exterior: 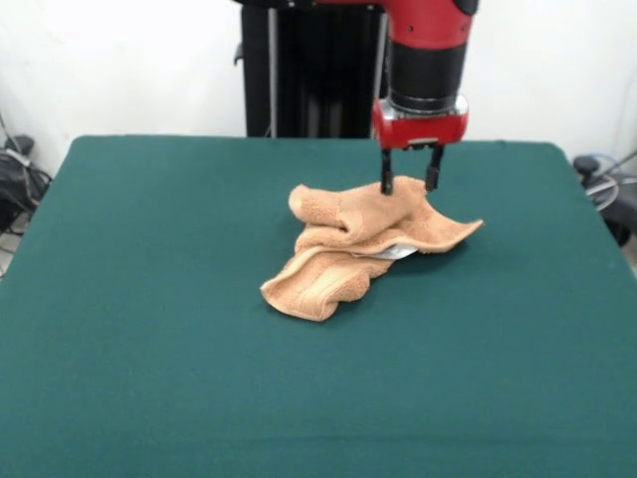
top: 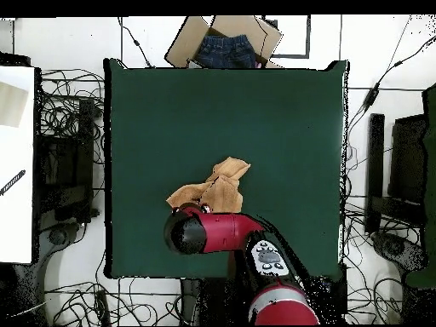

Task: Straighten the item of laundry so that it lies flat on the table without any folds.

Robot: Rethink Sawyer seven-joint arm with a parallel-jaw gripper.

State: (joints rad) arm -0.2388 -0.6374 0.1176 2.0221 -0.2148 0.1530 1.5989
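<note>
Just above the frame's centre in the front view, the hand [exterior: 408, 184] straddles the upper ridge of the crumpled towel [exterior: 363, 244] with fingers spread; it should pinch one layer only and draw outward along the counter [exterior: 149, 299]. Overhead, the towel [top: 217, 189] lies mid-frame, partly under the arm; the hand is hidden.
</note>
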